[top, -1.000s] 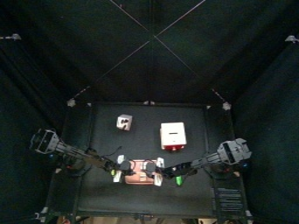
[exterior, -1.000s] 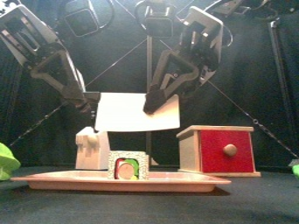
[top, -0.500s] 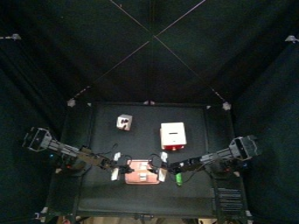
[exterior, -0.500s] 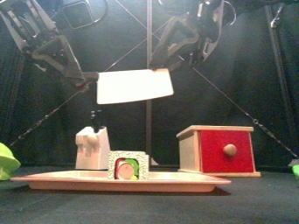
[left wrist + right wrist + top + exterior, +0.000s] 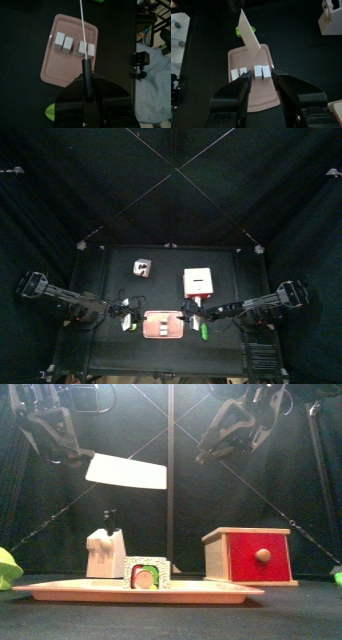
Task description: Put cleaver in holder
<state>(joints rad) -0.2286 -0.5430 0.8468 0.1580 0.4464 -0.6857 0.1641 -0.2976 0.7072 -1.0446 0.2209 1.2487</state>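
White cleaver (image 5: pixel 127 472) clamped in raised left claw (image 5: pixel 78 456); right claw (image 5: pixel 214 452) apart, raised.

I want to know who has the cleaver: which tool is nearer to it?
Left. The left tool grips the cleaver by its dark handle, held up above the pink tray. The right tool hangs open, apart from the blade.

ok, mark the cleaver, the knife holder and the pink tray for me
cleaver (image 5: pixel 127 472), front view, middle of the blade.
holder (image 5: pixel 103 554), front view, its pale front face.
pink tray (image 5: pixel 80 589), front view, near rim.
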